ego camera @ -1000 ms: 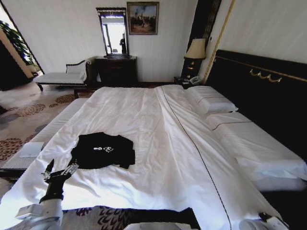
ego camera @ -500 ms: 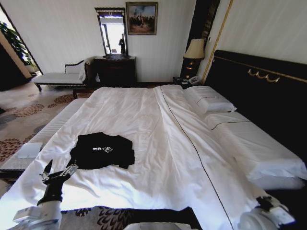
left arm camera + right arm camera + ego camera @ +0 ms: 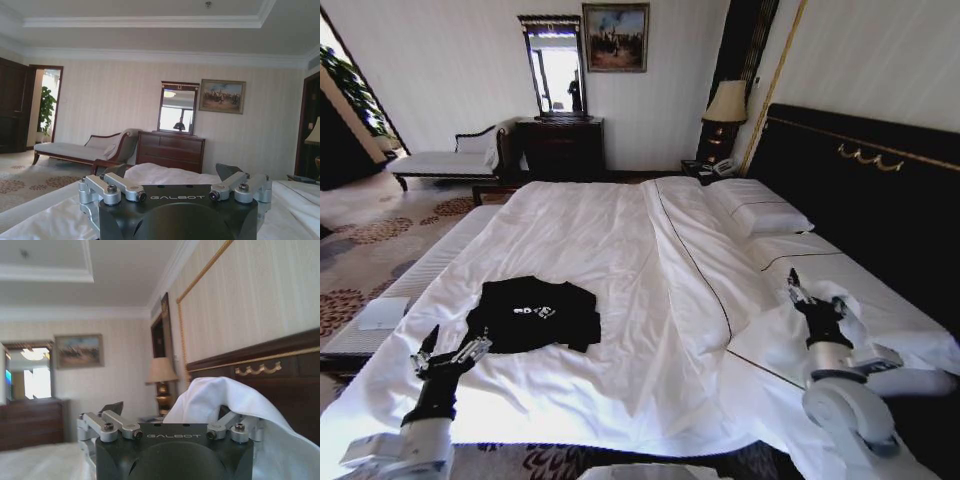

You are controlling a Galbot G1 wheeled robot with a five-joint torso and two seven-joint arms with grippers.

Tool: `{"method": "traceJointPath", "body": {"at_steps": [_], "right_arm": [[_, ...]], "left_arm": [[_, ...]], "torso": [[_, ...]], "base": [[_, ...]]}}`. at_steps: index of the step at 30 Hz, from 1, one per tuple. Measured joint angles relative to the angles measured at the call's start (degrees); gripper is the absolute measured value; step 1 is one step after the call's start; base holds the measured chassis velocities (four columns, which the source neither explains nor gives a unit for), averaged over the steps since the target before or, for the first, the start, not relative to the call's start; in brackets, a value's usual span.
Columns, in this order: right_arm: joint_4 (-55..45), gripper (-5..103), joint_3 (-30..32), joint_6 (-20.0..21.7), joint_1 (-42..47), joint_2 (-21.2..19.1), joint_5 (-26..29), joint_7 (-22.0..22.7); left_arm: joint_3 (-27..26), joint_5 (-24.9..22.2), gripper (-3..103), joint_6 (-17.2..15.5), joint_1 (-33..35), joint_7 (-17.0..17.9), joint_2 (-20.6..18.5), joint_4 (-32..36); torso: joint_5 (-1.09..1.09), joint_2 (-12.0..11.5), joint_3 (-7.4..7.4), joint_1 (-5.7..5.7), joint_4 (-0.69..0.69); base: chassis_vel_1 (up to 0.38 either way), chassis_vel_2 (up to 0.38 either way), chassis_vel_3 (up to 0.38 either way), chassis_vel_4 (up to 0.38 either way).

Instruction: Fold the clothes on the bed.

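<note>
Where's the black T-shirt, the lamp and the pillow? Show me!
black T-shirt [image 3: 533, 315]: head view, on its chest, by the white lettering.
lamp [image 3: 728, 102]: head view, on its shade.
pillow [image 3: 758, 210]: head view, on its top face.

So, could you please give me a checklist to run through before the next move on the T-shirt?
1. T-shirt in view, lying on the duvet: ok.
2. T-shirt spread fully flat: cannot tell; its near edge looks rumpled.
3. Left gripper with fingers open, short of the T-shirt and not touching it: ok.
4. Bedding between the left gripper and the T-shirt free of other things: ok.
5. Right gripper free of bedding: not ok; white duvet fabric is draped over one of its fingers.
6. Duvet lying flat on the right gripper's side: not ok; it is lifted and bunched there.
</note>
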State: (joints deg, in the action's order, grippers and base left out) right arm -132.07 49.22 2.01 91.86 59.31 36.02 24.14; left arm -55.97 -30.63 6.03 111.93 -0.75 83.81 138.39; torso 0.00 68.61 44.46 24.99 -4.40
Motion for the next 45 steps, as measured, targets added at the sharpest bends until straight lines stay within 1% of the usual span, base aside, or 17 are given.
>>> {"method": "traceJointPath", "body": {"at_steps": [1,2,9,12,14,16,18,21,24,31,35,38,39,41,42,43,45], "right_arm": [[-1.87,99,1.05,2.86,1.25,-0.17,-0.28,2.80],[-2.74,99,1.61,4.02,1.87,-0.27,0.00,4.23],[-4.70,100,5.72,7.96,4.31,-0.39,0.03,10.40],[-6.48,100,10.46,11.72,6.07,-0.43,1.01,14.61],[-9.18,100,15.10,15.12,7.69,-0.53,2.43,19.28],[-9.77,100,16.00,15.58,8.14,-0.44,2.76,20.10],[-11.39,100,18.70,16.99,11.15,0.84,4.32,23.71],[-11.56,100,18.68,17.09,12.79,2.00,4.55,25.48],[-10.17,100,16.03,17.19,15.96,4.81,5.72,30.99],[-4.36,100,15.24,15.48,20.16,6.26,9.16,33.85],[-2.83,100,14.17,15.11,17.44,3.73,8.55,32.64],[-2.82,100,12.15,13.84,13.60,1.65,8.76,30.03],[-2.78,100,11.06,12.19,11.92,0.95,8.96,27.81],[-1.74,100,7.79,5.11,7.51,-0.85,10.39,16.41],[-1.74,100,7.79,5.11,7.51,-0.85,10.39,16.41],[-1.30,100,6.92,3.00,6.68,-1.33,10.83,13.11],[0.96,100,3.22,-5.12,3.89,-2.74,11.59,-1.86]], "left_arm": [[-0.28,-0.01,100,0.20,0.09,0.01,0.02,-0.12],[-0.34,-0.01,100,0.30,0.07,0.03,0.06,-0.40],[0.52,1.15,100,0.36,-0.73,0.15,0.59,-1.64],[0.85,1.51,100,0.35,-1.27,0.18,0.60,-2.46],[0.78,1.53,100,0.32,-1.67,0.31,0.35,-3.15],[0.74,1.51,100,0.30,-1.76,0.34,0.30,-3.30],[0.62,1.40,100,0.23,-2.09,0.52,0.08,-3.90],[0.63,1.39,100,0.19,-2.26,0.58,-0.04,-4.25],[0.77,1.15,100,0.17,-2.72,0.60,-0.33,-4.81],[1.42,0.71,100,0.41,-3.70,0.62,-0.44,-6.47],[1.82,0.71,100,0.74,-3.77,0.64,-0.32,-7.01],[1.80,0.41,100,0.67,-3.49,0.69,-0.41,-6.62],[1.73,-0.08,100,0.34,-3.34,0.77,-0.57,-5.96],[1.63,-2.77,100,-1.94,-2.75,0.95,-1.16,-3.49],[1.63,-2.77,100,-1.94,-2.75,0.95,-1.16,-3.49],[1.63,-3.54,100,-2.71,-2.61,0.97,-1.33,-2.82],[1.78,-6.52,100,-6.78,-2.31,1.01,-2.06,-0.35]], "torso": [[0.00,0.00,0.00,0.00,-0.03],[0.00,0.00,0.00,0.00,-0.04],[0.01,0.00,-0.01,0.00,-0.01],[0.01,0.00,0.00,0.00,-0.03],[0.01,0.00,0.00,0.00,-0.02],[0.00,0.00,-0.01,0.00,-0.01],[-0.02,0.01,-0.02,-0.01,-0.02],[-0.02,0.01,-0.02,-0.01,-0.03],[0.01,0.01,-0.01,-0.01,-0.01],[0.01,0.01,-0.02,-0.01,-0.05],[0.00,0.01,-0.01,-0.01,-0.02],[0.00,0.00,0.00,0.00,0.00],[0.00,0.00,0.00,0.00,0.00],[0.00,0.00,0.00,0.00,0.00],[0.00,0.00,0.00,0.00,0.00],[0.00,0.00,0.00,0.00,0.00],[0.00,0.00,0.00,-0.01,0.00]], "base": [[0.000,0.000,0.000,0.000],[0.000,0.000,0.000,0.000],[0.000,0.000,0.000,0.000],[0.000,0.000,0.000,0.000],[0.000,0.000,0.000,0.000],[0.000,0.000,0.000,0.000],[0.000,0.000,0.000,0.000],[0.000,0.000,0.000,0.000],[0.000,0.000,0.000,0.000],[0.000,0.000,0.000,0.000],[0.000,0.000,0.000,0.000],[0.000,0.000,0.000,0.000],[0.000,0.000,0.000,0.000],[0.000,0.000,0.000,0.000],[0.000,0.000,0.000,0.000],[0.000,0.000,0.000,0.000],[0.000,0.000,0.000,0.000]]}}
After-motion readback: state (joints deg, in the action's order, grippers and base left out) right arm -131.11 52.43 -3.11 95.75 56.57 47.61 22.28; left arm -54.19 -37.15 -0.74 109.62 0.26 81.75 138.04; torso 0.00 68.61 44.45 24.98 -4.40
